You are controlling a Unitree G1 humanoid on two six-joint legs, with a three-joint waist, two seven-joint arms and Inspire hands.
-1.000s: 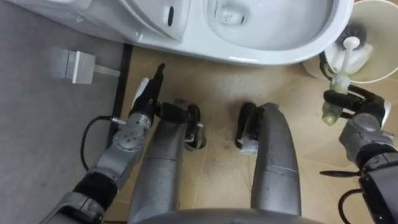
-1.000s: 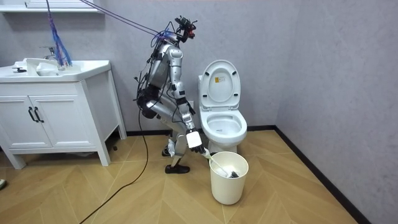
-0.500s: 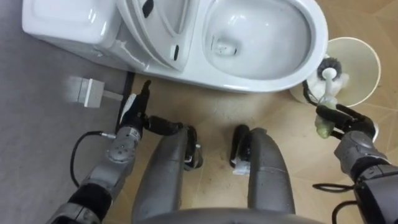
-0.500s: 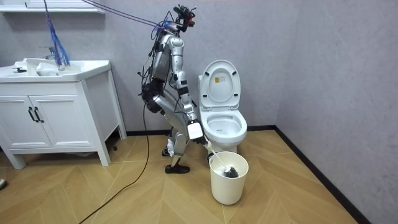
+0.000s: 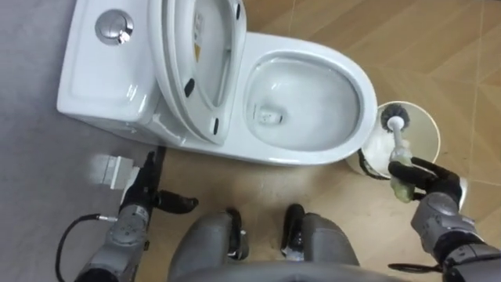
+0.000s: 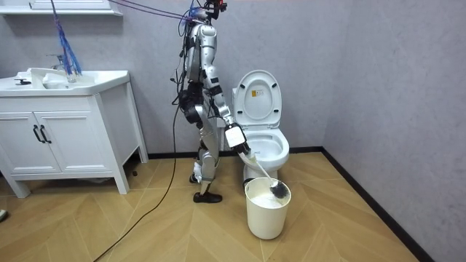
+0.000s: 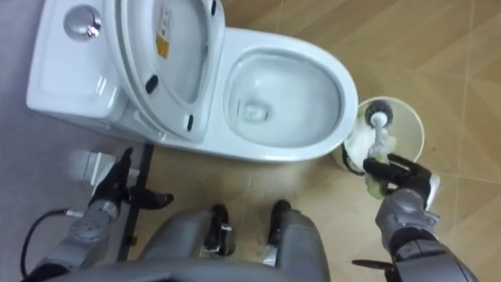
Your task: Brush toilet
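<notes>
A white vanity cabinet (image 6: 62,138) stands against the grey wall (image 6: 378,87) at the room view's left. Its two doors carry dark handles (image 6: 40,134). On top sits a white basin (image 6: 44,78) with a tap (image 6: 57,60), and blue cords (image 6: 68,51) hang above it. The wooden floor (image 6: 145,233) is laid in a herringbone pattern and edged by a black skirting board (image 6: 364,191). A small white box (image 5: 113,169) is fixed low on the wall.
</notes>
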